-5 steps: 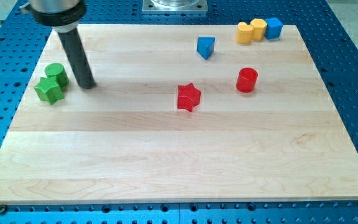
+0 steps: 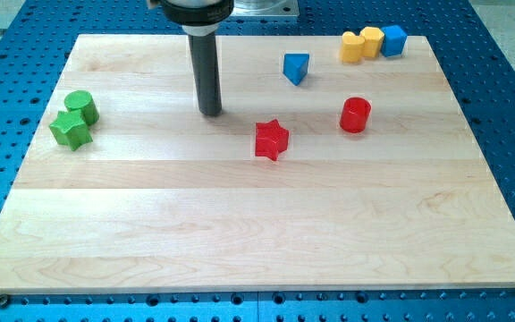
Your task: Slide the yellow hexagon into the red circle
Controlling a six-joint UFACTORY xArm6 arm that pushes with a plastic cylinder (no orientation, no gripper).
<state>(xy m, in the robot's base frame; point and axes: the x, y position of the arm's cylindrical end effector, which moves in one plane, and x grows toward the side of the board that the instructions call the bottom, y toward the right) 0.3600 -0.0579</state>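
The yellow hexagon [image 2: 372, 39] sits at the view's top right, between a yellow heart-shaped block [image 2: 353, 47] on its left and a blue cube [image 2: 393, 40] on its right, touching both. The red circle [image 2: 355, 115], a short cylinder, stands below them, right of centre. My tip [image 2: 210, 111] rests on the board left of centre, far to the left of the yellow hexagon and the red circle, and up-left of a red star [image 2: 272, 139]. It touches no block.
A blue triangle [image 2: 296, 67] lies right of the rod, near the top. A green cylinder [image 2: 81, 105] and a green star [image 2: 70, 131] sit together at the view's left edge. The wooden board [image 2: 240, 233] lies on a blue perforated table.
My tip has slid to the view's right, from beside the green blocks to left of centre. No block has moved.
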